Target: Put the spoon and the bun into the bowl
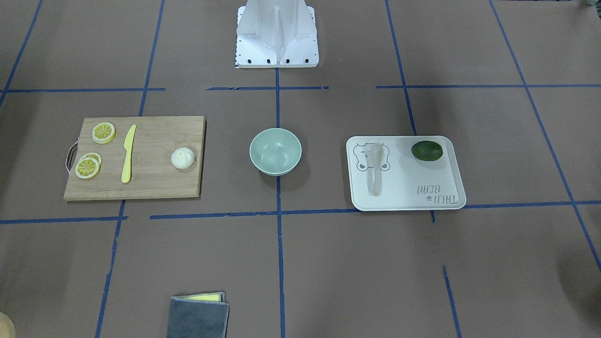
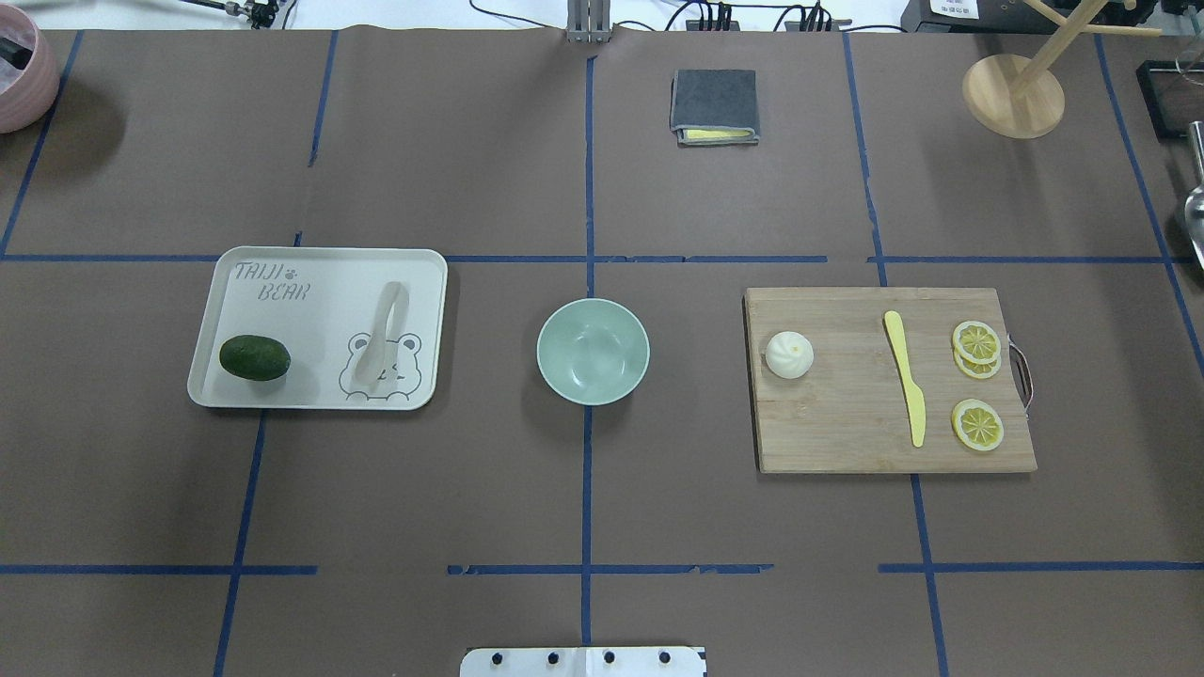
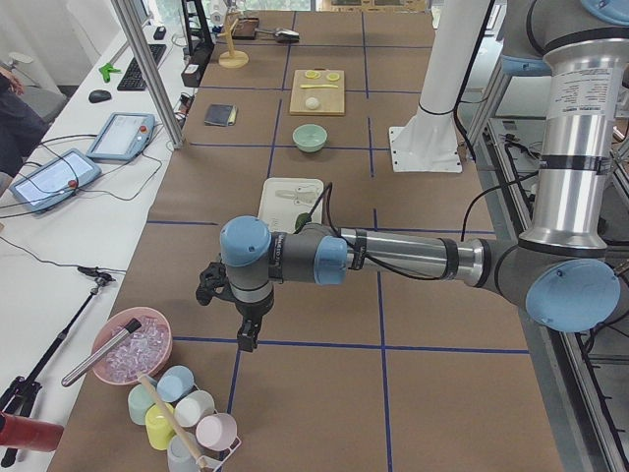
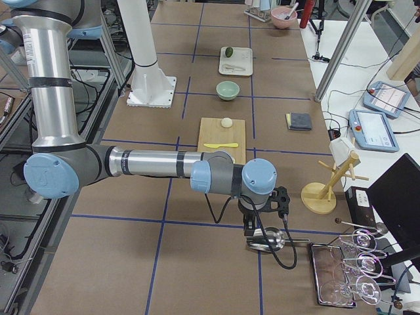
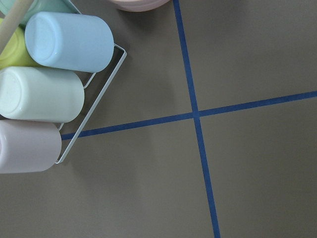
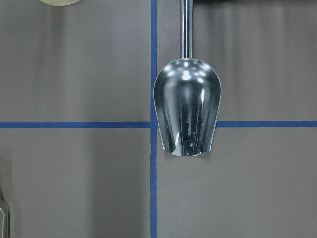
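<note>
The pale spoon (image 2: 381, 334) lies on the white bear tray (image 2: 310, 320) on the table's left side. The white bun (image 2: 789, 354) sits on the left end of the wooden cutting board (image 2: 847, 432). The mint-green bowl (image 2: 593, 351) stands empty in the middle between them. My left gripper (image 3: 244, 339) hangs over the table's left end, far from the tray. My right gripper (image 4: 252, 230) hangs over the right end, beyond the board. Both show only in side views, so I cannot tell whether they are open or shut.
A dark green fruit (image 2: 254, 357) lies on the tray. A yellow knife (image 2: 906, 381) and lemon slices (image 2: 976, 340) lie on the board. A grey cloth (image 2: 714, 105) lies at the far side. A cup rack (image 5: 54, 89) is under the left wrist, a metal scoop (image 6: 187, 106) under the right.
</note>
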`<state>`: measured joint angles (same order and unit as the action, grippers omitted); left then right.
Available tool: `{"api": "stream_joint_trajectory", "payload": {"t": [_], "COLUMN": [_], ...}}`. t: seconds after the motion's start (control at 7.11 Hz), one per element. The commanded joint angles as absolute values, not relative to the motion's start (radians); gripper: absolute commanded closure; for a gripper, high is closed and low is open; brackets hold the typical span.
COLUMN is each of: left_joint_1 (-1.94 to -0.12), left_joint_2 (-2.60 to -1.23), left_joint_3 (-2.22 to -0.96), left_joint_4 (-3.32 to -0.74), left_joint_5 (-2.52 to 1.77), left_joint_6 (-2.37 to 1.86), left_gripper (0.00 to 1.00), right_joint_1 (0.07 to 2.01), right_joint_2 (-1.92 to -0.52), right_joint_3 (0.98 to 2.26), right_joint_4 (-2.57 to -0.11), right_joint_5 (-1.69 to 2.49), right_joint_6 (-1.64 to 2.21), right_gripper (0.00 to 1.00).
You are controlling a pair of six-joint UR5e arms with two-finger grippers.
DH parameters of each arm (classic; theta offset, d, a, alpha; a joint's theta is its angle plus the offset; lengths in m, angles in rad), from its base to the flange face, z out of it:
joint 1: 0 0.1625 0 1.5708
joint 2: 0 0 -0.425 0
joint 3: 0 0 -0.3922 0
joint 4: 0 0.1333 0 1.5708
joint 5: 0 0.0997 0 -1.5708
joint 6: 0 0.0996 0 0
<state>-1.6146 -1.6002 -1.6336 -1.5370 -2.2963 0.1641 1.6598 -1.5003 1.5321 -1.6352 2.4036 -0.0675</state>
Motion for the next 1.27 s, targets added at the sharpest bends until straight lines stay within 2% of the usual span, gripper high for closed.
{"api": "stream_joint_trajectory", "payload": {"t": [0.0, 0.28, 0.56, 0.84, 1.13], "left_joint_1": [-1.615, -1.612, -1.594, -1.422, -1.205], "left_joint_2": [-1.594, -1.611, -1.621, -1.62, -1.605], "left_joint_3": [-1.638, -1.673, -1.77, -1.905, -1.908], "left_joint_4": [-1.542, -1.542, -1.548, -1.609, -1.881], "left_joint_5": [-2.299, -2.295, -2.302, -2.307, -2.299], "left_joint_6": [0.164, 0.15, 0.085, -0.172, -0.533], "left_gripper": [0.0, 0.0, 0.0, 0.0, 0.0], "right_joint_1": [1.658, 1.66, 1.658, 1.657, 1.651], "right_joint_2": [-1.499, -1.502, -1.502, -1.473, -1.479], "right_joint_3": [1.545, 1.557, 1.601, 1.615, 1.617], "right_joint_4": [-1.638, -1.637, -1.644, -1.644, -1.638], "right_joint_5": [2.402, 2.396, 2.402, 2.39, 2.398], "right_joint_6": [-0.067, -0.067, -0.066, -0.066, -0.067], "right_gripper": [0.0, 0.0, 0.0, 0.0, 0.0]}}
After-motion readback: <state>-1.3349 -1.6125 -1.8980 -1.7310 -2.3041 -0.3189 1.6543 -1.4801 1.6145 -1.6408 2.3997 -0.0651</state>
